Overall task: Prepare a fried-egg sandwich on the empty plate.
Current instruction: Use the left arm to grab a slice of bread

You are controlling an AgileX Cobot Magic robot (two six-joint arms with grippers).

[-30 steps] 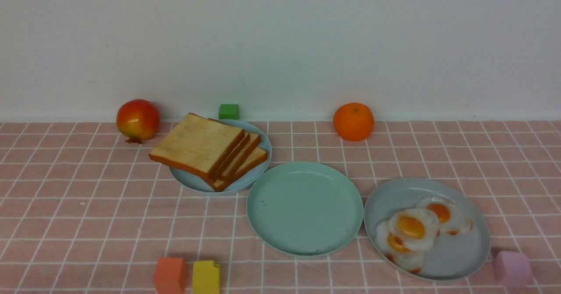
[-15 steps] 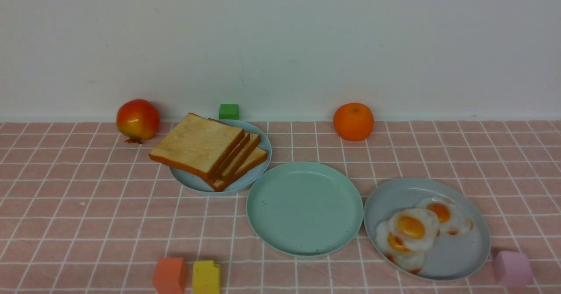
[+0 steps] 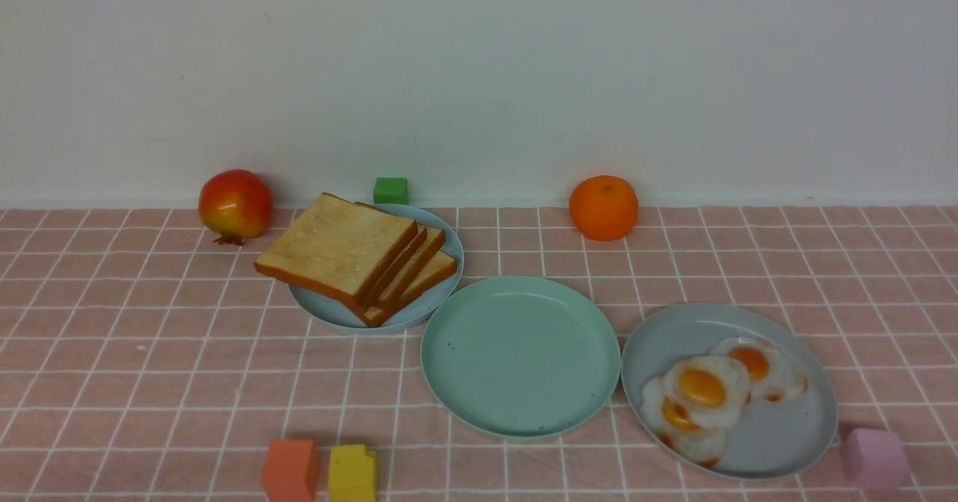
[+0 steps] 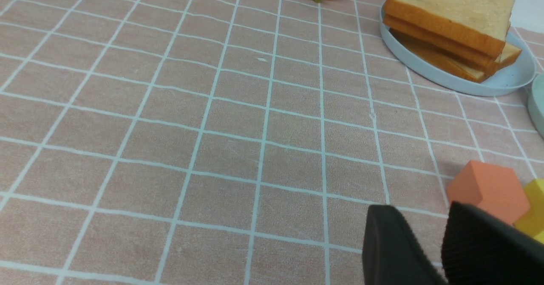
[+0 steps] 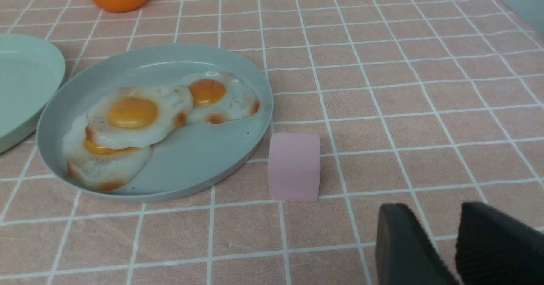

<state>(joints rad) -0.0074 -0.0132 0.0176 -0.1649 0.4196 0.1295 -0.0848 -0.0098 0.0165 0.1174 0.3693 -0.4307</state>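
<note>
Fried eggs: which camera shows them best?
The right wrist view. The fried eggs lie close and large there, overlapping on the grey-blue plate. The front view shows them smaller and farther off. The left wrist view does not show them.

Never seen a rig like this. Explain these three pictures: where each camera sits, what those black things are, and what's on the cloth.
This is a two-armed robot. The wide picture looks forward from between its arms, and neither arm shows there. The other two pictures come from cameras on the wrists. The black prongs in them are the left gripper and the right gripper, both slightly open and holding nothing. On the pink checked cloth there are toast slices on a pale blue plate, an empty mint-green plate in the middle, and three fried eggs overlapping on a grey-blue plate. There are also a red fruit, an orange and small coloured blocks.
</note>
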